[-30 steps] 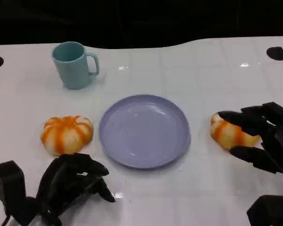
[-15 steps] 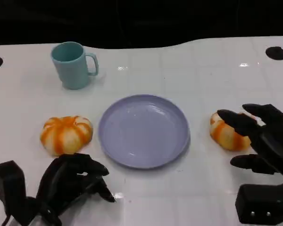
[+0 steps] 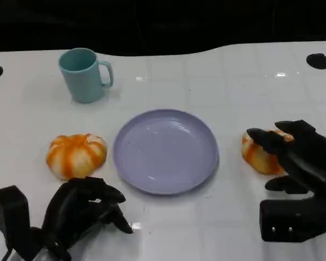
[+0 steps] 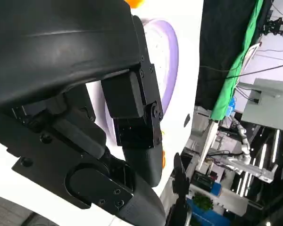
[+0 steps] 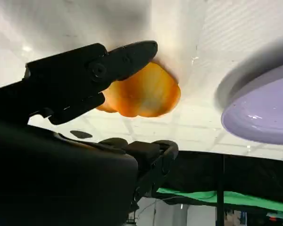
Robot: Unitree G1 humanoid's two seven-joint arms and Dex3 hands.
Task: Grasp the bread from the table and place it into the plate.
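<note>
Table (image 3: pixel 233 81) – plate (image 3: pixel 165 150) mid. Bread (image 3: pixel 259 152) just right of plate. Right hand (image 3: pixel 299 155) nearer – fingers spread around it from the right edge side, probably touching, not closed. Left hand (image 3: pixel 79 209) curled, holds nothing.

Glossy white table (image 3: pixel 233 81) (showing glints); smooth, faintly shiny lilac plastic plate (image 3: pixel 165 150); matt teal mug (image 3: pixel 84 74); bread (image 3: pixel 76 155) glazed.
</note>
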